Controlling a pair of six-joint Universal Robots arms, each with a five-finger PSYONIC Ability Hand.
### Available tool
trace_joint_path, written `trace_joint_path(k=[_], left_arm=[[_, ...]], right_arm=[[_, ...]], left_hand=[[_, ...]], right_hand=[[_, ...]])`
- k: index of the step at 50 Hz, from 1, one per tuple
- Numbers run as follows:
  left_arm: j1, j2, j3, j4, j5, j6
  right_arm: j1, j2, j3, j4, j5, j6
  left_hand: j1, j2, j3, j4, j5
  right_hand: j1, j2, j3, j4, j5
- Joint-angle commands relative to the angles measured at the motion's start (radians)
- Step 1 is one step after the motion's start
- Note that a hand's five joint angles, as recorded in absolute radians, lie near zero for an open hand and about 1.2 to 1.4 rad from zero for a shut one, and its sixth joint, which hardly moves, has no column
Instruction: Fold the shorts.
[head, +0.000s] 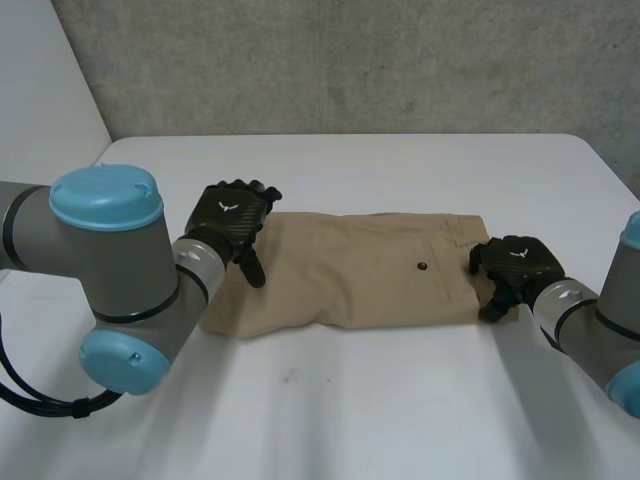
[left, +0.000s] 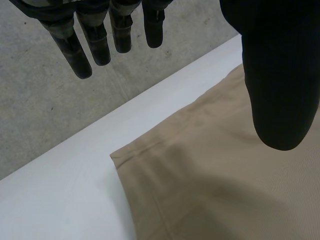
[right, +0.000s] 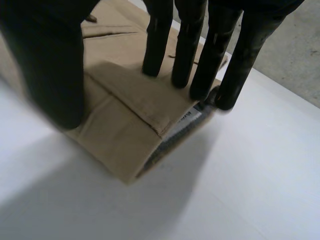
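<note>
Left robot hand (head: 232, 215) hovers spread over one end of the tan shorts (head: 350, 270); right robot hand (head: 515, 262) is at the other, fingers partly curled. White surface (head: 380, 410), grey concrete wall (head: 350, 60) behind.

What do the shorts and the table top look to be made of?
The shorts: tan woven cloth, likely cotton twill, matte; fine ribbing and stitched seams in the left wrist view. The table: smooth white top, perhaps laminate, faint sheen; material uncertain.
</note>
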Motion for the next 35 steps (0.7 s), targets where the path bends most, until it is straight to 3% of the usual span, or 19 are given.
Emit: trace_joint_path(k=[1, 10, 16, 25, 30, 35], left_arm=[[0.002, -0.004, -0.002, 0.001, -0.002, 0.004], [0.002, 0.033, -0.003, -0.002, -0.009, 0.002], [0.000, 0.065, -0.003, -0.005, -0.009, -0.001], [0.000, 0.103, -0.005, -0.010, -0.014, -0.045], [0.003, 0.125, -0.014, -0.010, -0.012, -0.069], [0.017, 0.134, -0.012, -0.008, -0.009, -0.069]], right_arm=[[-0.035, 0.021, -0.008, -0.052, 0.050, -0.059], [-0.098, -0.102, -0.005, -0.012, 0.104, -0.211], [-0.095, -0.131, -0.055, 0.055, 0.106, -0.464], [0.268, -0.120, -0.201, 0.051, 0.066, -0.533], [0.437, -0.044, -0.221, 0.051, -0.093, -0.541], [0.526, 0.016, -0.210, 0.057, -0.207, -0.524]], left_hand=[[-0.012, -0.026, -0.041, -0.029, -0.044], [-0.012, -0.026, -0.041, -0.029, -0.044], [-0.015, -0.029, -0.044, -0.032, -0.046], [-0.016, -0.030, -0.045, -0.032, -0.047], [-0.016, -0.030, -0.045, -0.032, -0.047], [-0.016, -0.030, -0.045, -0.032, -0.047]], right_hand=[[0.744, 0.634, 0.636, 0.638, 0.676], [0.744, 0.634, 0.636, 0.638, 0.676], [0.744, 0.634, 0.636, 0.638, 0.676], [0.744, 0.634, 0.636, 0.638, 0.676], [0.744, 0.634, 0.636, 0.638, 0.676], [0.744, 0.634, 0.636, 0.638, 0.676]])
